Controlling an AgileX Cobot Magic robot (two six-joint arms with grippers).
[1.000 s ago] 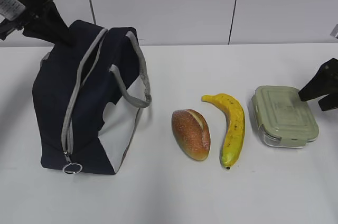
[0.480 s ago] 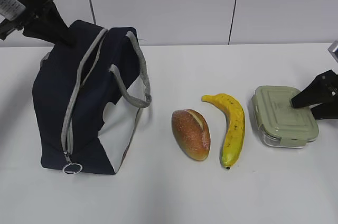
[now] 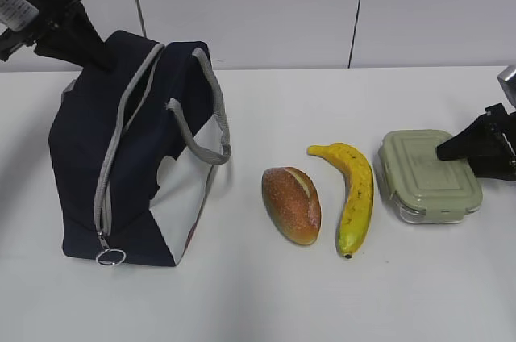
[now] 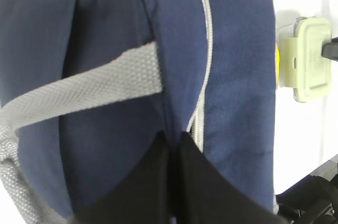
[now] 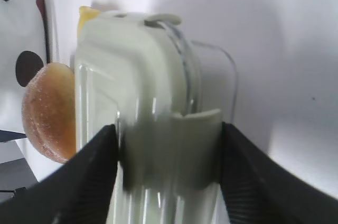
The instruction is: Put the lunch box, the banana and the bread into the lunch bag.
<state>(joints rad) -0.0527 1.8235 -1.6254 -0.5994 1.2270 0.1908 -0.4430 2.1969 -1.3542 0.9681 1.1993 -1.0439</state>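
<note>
Right wrist view: my right gripper (image 5: 168, 174) clamps the lunch box (image 5: 142, 102) across its end; I judge the smooth lid may slip when lifted.

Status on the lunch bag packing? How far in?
Nothing is packed yet. The left end effector is pinched shut on the lunch bag. The right end effector straddles the lunch box. The banana and bread lie on the table.

navy lunch bag (image 3: 133, 148) left; bread (image 3: 291, 204), banana (image 3: 355, 194), green-lidded lunch box (image 3: 430, 175) rightward.
</note>
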